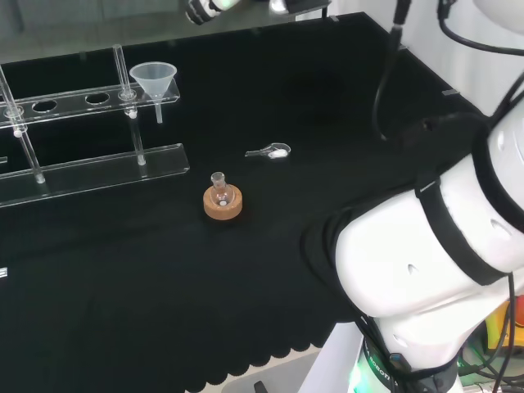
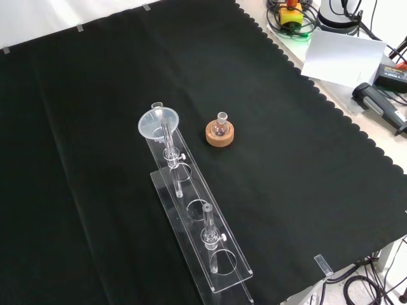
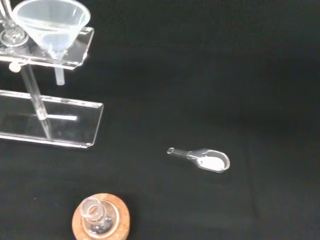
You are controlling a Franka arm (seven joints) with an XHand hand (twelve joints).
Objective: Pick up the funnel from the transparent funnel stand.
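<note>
Clear funnel (image 1: 153, 79); tan cork ring (image 1: 223, 205) — black cloth (image 1: 246, 270)

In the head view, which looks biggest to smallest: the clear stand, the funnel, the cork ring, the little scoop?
1. Clear stand
2. Funnel
3. Cork ring, close to the funnel, so unsure
4. Scoop

Head behind arm; front opposite; wrist close; all share funnel stand (image 1: 90, 102).

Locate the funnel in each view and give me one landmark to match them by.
Head view: the funnel sits in the right end hole of the clear stand, upper left.
Front view: the funnel sits at the stand's far end, centre-left.
Wrist view: the funnel sits on the stand's end.
Landmark: the cork ring holding a small flask, near the funnel.
</note>
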